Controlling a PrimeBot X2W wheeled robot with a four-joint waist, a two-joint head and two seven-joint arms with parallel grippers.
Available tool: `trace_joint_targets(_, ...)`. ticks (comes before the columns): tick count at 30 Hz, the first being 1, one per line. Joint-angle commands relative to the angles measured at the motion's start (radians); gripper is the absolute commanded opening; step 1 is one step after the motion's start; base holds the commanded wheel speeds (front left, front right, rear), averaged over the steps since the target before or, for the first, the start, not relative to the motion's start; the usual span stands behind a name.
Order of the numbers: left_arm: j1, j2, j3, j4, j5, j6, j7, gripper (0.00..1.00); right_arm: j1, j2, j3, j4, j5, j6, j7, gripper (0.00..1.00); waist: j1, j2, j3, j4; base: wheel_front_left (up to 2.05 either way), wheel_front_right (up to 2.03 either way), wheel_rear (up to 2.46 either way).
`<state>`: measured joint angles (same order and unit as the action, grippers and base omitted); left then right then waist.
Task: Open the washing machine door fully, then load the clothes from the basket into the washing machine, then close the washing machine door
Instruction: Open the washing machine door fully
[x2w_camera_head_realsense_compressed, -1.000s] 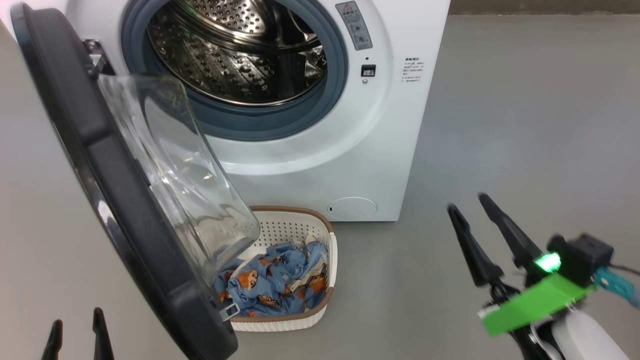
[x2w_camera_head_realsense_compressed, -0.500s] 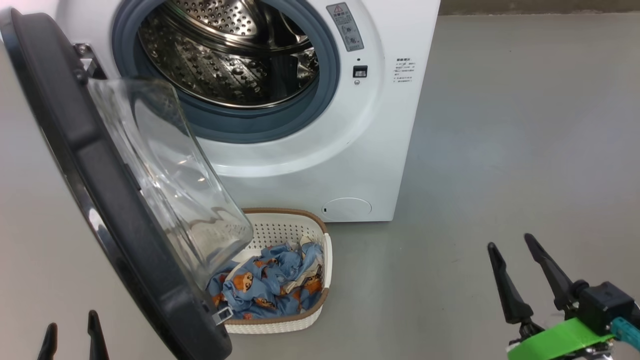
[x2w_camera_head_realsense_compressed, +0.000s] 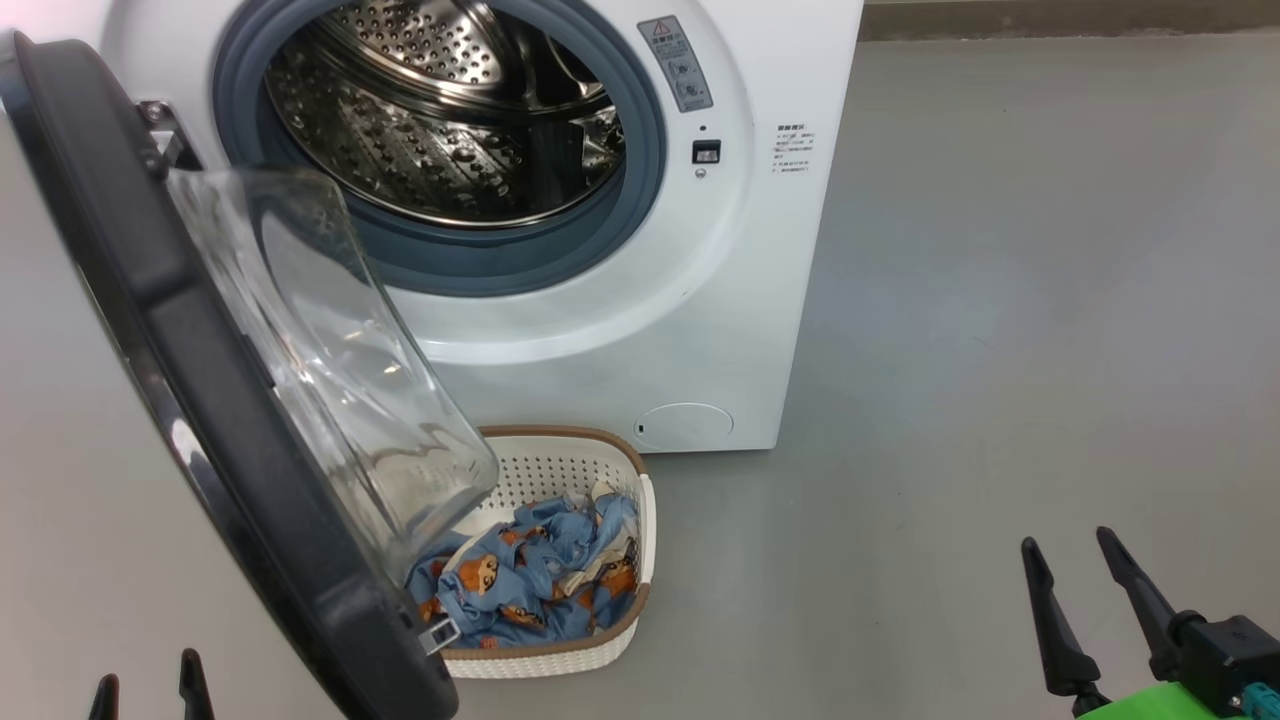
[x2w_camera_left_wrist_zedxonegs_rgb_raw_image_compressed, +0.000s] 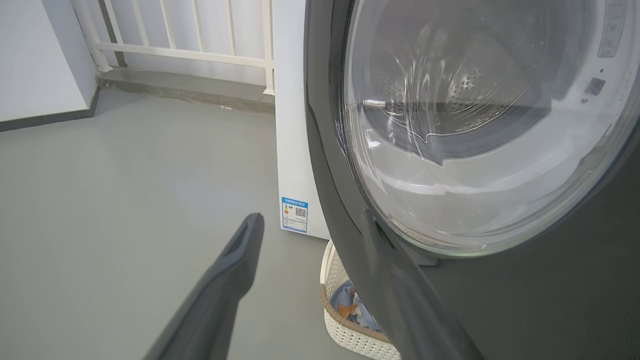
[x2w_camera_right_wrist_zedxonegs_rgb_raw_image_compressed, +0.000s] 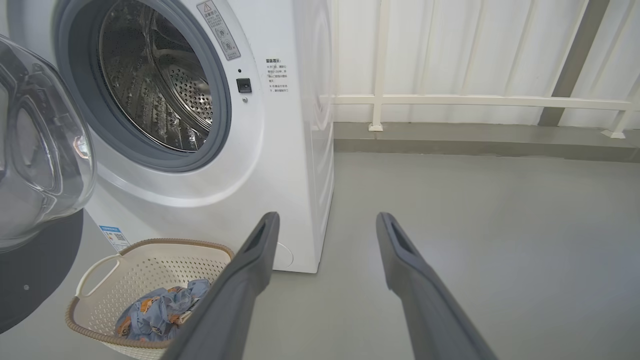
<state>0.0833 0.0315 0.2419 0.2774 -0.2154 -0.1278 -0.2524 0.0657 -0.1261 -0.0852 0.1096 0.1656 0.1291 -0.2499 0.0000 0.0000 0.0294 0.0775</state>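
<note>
The large round glossy black washing machine door (x2w_camera_head_realsense_compressed: 220, 390), with a bulging clear glass bowl, stands wide open at the left of the big white boxy washing machine (x2w_camera_head_realsense_compressed: 620, 330). It hides the left part of the small cream-white perforated plastic basket (x2w_camera_head_realsense_compressed: 560, 465) on the grey floor (x2w_camera_head_realsense_compressed: 1000, 300) just before it. The soft blue bear-printed clothes (x2w_camera_head_realsense_compressed: 530, 580) lie in the basket, partly behind the glass. The head view's bottom edge cuts the left claw (x2w_camera_head_realsense_compressed: 147, 675) to two fingertips, spread apart and empty. In the left wrist view one finger blends into the door's dark face, so contact cannot be judged. The right claw (x2w_camera_head_realsense_compressed: 1067, 542) is spread open too, holding nothing, above bare floor. A grey sticker (x2w_camera_head_realsense_compressed: 676, 63) beside the grey rubber gasket (x2w_camera_head_realsense_compressed: 645, 150) bears a red warning triangle; its text, like the small printed block (x2w_camera_head_realsense_compressed: 790, 150) nearby, is too small to read. A blue label (x2w_camera_left_wrist_zedxonegs_rgb_raw_image_compressed: 294, 214) low on the machine's front carries a QR code.
</note>
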Motion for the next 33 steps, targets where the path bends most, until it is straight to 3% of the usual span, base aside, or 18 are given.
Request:
trace_joint_targets(1,-0.008,0.019,0.028,-0.024,0.004,-0.003,-0.009,1.0,-0.001,-0.01,0.007,-0.015,-0.015,0.002,-0.012,1.0,0.0,0.0,-0.002,-0.002,0.0,0.0,0.0)
trace_joint_targets(33,-0.003,0.019,0.031,-0.026,0.004,-0.003,-0.009,1.0,0.002,-0.007,-0.014,0.025,-0.035,0.002,-0.012,1.0,0.0,0.0,-0.015,0.005,0.0,0.0,0.0)
